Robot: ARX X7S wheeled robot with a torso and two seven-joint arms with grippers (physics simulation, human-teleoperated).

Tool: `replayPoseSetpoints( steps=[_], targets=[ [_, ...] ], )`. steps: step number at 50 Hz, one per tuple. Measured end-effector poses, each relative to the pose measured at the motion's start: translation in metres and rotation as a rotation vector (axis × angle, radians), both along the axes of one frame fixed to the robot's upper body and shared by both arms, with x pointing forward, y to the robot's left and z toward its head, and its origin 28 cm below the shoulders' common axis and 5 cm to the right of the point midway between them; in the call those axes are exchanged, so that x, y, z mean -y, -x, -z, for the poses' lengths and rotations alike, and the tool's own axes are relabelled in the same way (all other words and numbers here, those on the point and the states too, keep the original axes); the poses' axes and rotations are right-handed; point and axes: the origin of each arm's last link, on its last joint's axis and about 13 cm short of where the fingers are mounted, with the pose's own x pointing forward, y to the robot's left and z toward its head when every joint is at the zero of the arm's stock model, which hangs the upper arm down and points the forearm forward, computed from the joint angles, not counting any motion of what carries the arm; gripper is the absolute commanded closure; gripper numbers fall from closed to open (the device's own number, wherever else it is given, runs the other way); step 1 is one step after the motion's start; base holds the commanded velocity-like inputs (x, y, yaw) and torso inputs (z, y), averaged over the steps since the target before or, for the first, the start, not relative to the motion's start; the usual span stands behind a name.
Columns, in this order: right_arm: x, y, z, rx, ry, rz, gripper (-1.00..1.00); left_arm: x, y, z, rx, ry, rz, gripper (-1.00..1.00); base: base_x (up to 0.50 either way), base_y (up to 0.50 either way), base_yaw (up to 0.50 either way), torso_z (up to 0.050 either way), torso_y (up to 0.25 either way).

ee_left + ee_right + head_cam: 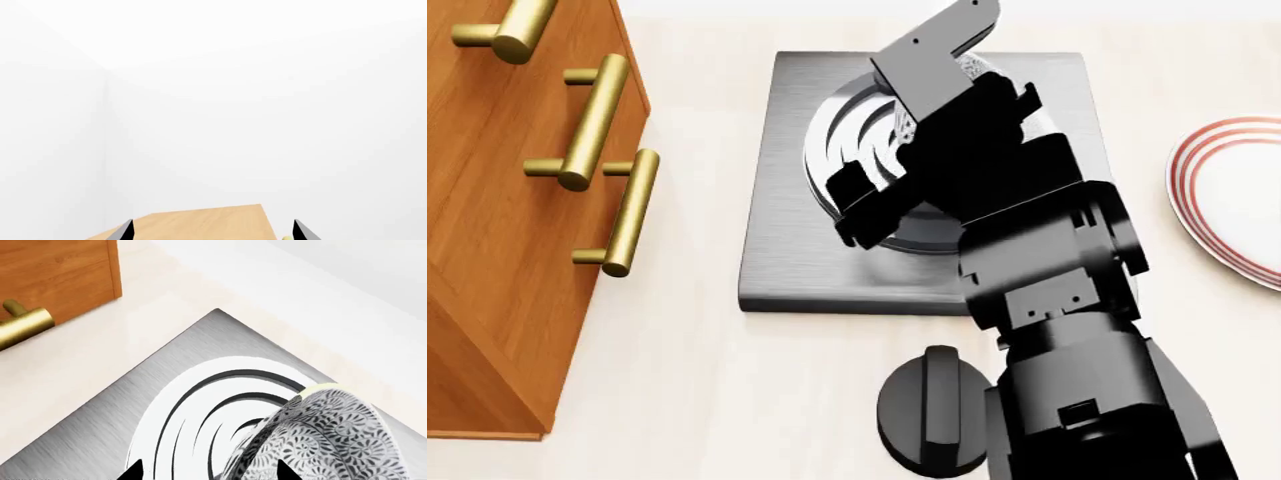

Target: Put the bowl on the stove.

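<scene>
the small deep bowl with its dense grey-blue speckled floral pattern [333, 440] sat over the raised ring burner of the flat square dark-grey metal stove [787, 270], tilted with its pale rim towards the far side, which suggested it was being lowered or set down rather than resting level. the right gripper [207, 472] reached over the burner from the near side, its two dark fingertips just showing with the bowl's wall at one of them; it appeared to hold the bowl by its rim, though the contact itself was hidden. in the head view the black arm covered most of the bowl. the left gripper [213, 232] was raised towards a white wall, jaws wide and empty, out of the way. the round black knob [934, 410] lay near of the stove, the white plate with red rings [1234, 195] to its right, the wooden cabinet with brass handles [507, 200] to its left.
</scene>
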Motion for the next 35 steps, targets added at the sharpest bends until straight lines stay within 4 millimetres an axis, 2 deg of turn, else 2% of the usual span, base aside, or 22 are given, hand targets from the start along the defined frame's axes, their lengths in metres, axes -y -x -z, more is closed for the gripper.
replayPoseSetpoints(
  steps=[35],
  targets=[
    [-0.002, -0.0002, -0.0008, -0.035, -0.131, -0.077, -1.0, 0.0009, -0.0005, 0.0005, -0.001, -0.001, 0.002, -1.0, 0.0, 0.0, 0.0, 0.0, 0.0]
  ],
)
